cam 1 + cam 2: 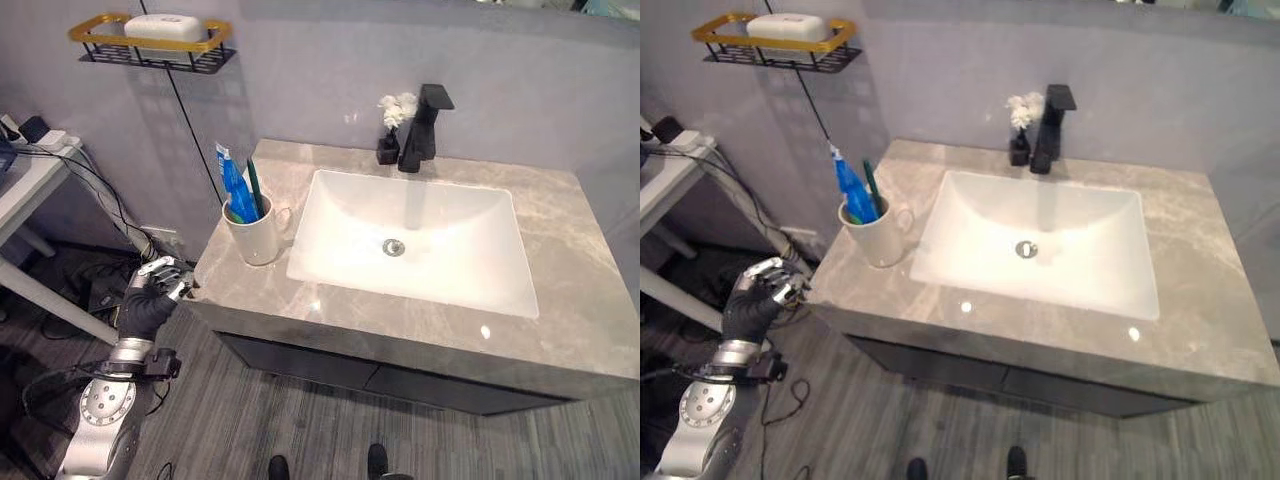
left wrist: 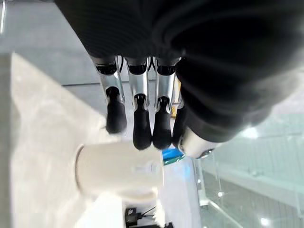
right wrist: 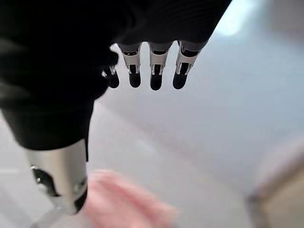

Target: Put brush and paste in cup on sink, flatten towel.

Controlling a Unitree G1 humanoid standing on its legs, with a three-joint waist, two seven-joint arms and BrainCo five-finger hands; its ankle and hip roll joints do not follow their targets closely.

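i am holding my left hand (image 1: 150, 300) low beside the bench (image 1: 560, 330), off its left edge, fingers (image 2: 142, 128) loosely curled together and pinching nothing. my right hand (image 3: 71, 95) is hanging over a pale surface, fingers (image 3: 156, 71) straight and side by side, empty too.

the white cup (image 1: 255, 235) is standing on the bench just left of the sink (image 1: 330, 270), with the blue toothpaste tube (image 1: 235, 185) and the dark green toothbrush (image 1: 254, 185) both upright inside it. so that part looks done to me. what is remaining is the towel: something pink and blurry (image 3: 128, 204) is lying beneath my right hand, probably the towel, though i cannot tell for sure.

to do it well, i would be lowering the right palm flat onto the cloth and sweeping outward from the middle, keeping the fingers straight so no folds bunch up.

counting: one cup, one brush, one paste tube, one black faucet (image 1: 425, 125).
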